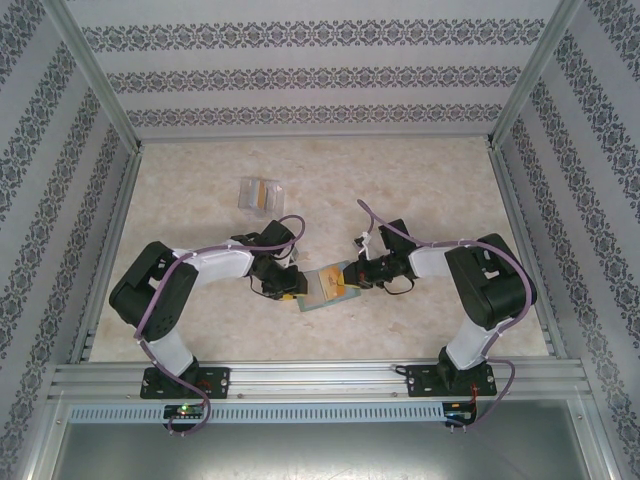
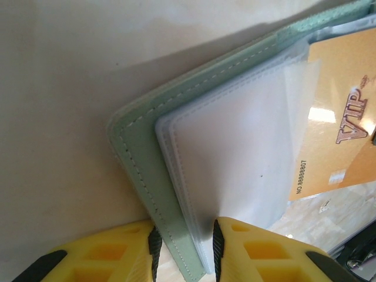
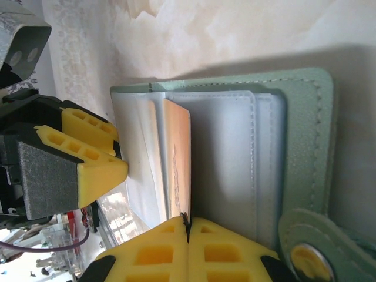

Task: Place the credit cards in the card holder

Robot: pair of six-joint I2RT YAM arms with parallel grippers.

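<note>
The sage-green card holder point(image 1: 320, 297) lies open on the table between the two arms, its clear sleeves point(image 2: 235, 141) fanned out. My left gripper point(image 2: 185, 247) is partly open at the holder's left edge, with the green cover's edge lying between its yellow fingers point(image 3: 94, 158). My right gripper point(image 3: 188, 226) is shut on an orange-yellow credit card point(image 3: 179, 158) marked VIP point(image 2: 335, 117). The card stands on edge among the sleeves, and a clear sleeve flap overlaps its near corner. The holder's snap tab point(image 3: 311, 252) lies at the right.
A clear plastic stand point(image 1: 260, 192) with a few more cards sits at the back left of the marbled tabletop point(image 1: 430, 190). Aluminium rails point(image 1: 310, 375) and wallpapered walls enclose the table.
</note>
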